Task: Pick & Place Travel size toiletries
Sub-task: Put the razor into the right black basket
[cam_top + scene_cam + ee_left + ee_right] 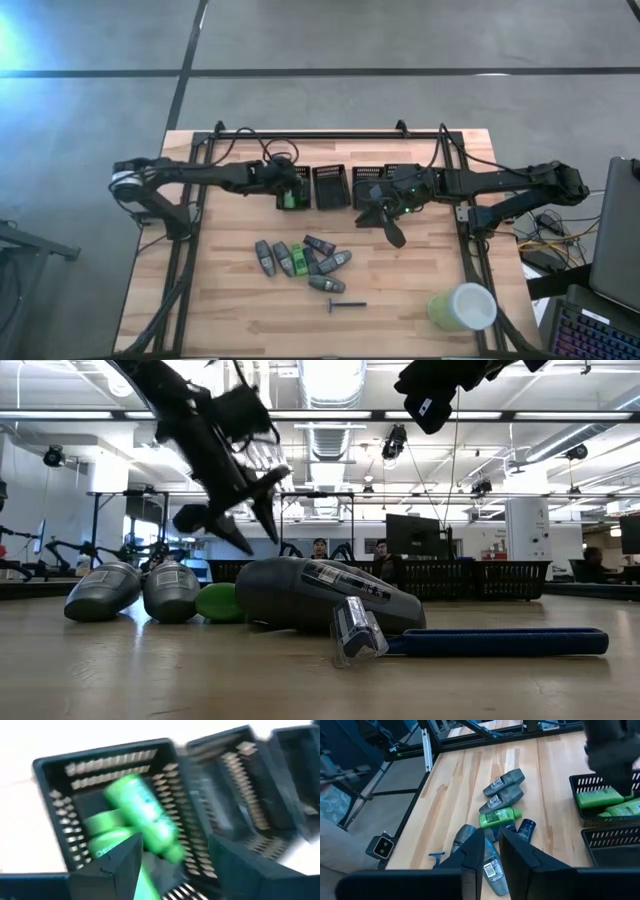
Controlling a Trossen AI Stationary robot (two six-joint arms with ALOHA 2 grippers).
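Note:
Several toiletries lie in a loose pile (300, 262) mid-table: grey tapered tubes (504, 782), one bright green bottle (499, 816) and dark sticks. A blue-handled razor (345, 305) lies apart, nearer the near edge. My left gripper (175, 845) hovers open over the leftmost black mesh bin (279, 203), where green bottles (142, 815) lie on the bin floor. My right gripper (491, 837) hangs above the table right of the pile (393, 235). Its fingers are almost together, they point toward the pile, and nothing is between them.
Three more black mesh bins (330, 186) stand in a row to the right of the first, the last two under the right arm. A pale green-white cup (465, 305) lies near the near right corner. A laptop (615, 240) sits off the right edge. People sit in the room behind (385, 560).

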